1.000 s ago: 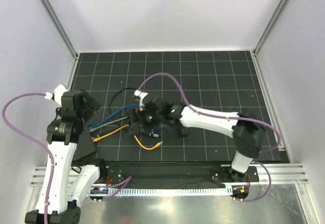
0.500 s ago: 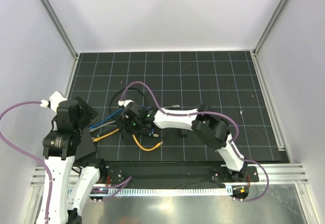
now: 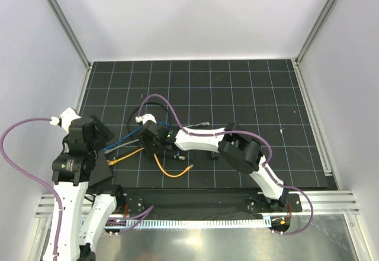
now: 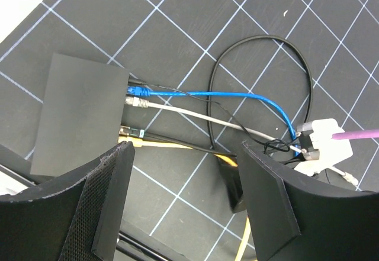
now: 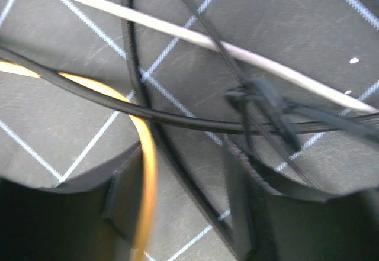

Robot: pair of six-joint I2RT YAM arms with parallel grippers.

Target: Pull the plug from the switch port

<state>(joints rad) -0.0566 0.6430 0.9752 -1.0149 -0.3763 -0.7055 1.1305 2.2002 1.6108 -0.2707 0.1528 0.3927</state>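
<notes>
Left wrist view showed the switch lying flat on the mat, at the table's near left under the left arm. A blue plug, a grey plug and a yellow plug sat side by side in its socket edge. The left gripper hung above their cables just beside that edge, jaws wide apart and holding nothing. Farther right, the right gripper was low over the tangled cables, jaws parted less widely. The yellow cable and a black cable ran between its fingers, neither visibly clamped, though that picture was blurred
</notes>
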